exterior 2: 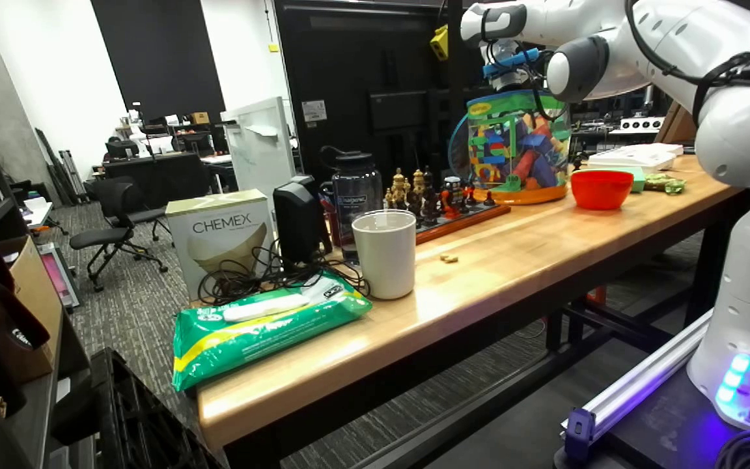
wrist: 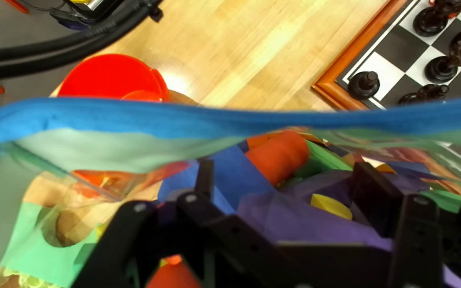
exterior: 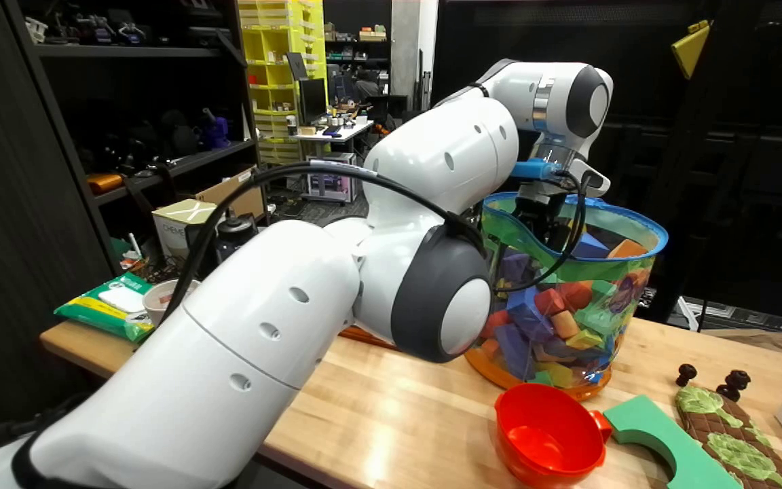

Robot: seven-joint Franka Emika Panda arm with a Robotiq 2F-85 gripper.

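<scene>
- Blocks (wrist: 264,216) lie in the bag (exterior: 625,270) on the table (exterior: 377,407).
- The gripper (wrist: 289,190) hangs in the bag, over the blocks.
- In an exterior view, the chessboard (exterior 2: 463,224) lies left of the bag, the bowl (exterior 2: 601,194) right.
- There, nearer, the mug (exterior 2: 385,254) stands before the bottle (exterior 2: 357,195).
- The wipes (exterior 2: 264,332) lie at that view's near left end, before the box (exterior 2: 222,238).

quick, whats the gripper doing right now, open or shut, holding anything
Gripper: open, jaws apart inside the round, clear plastic bag with a blue rim; a flat-faced purple block shows between them, but nothing looks gripped.
</scene>
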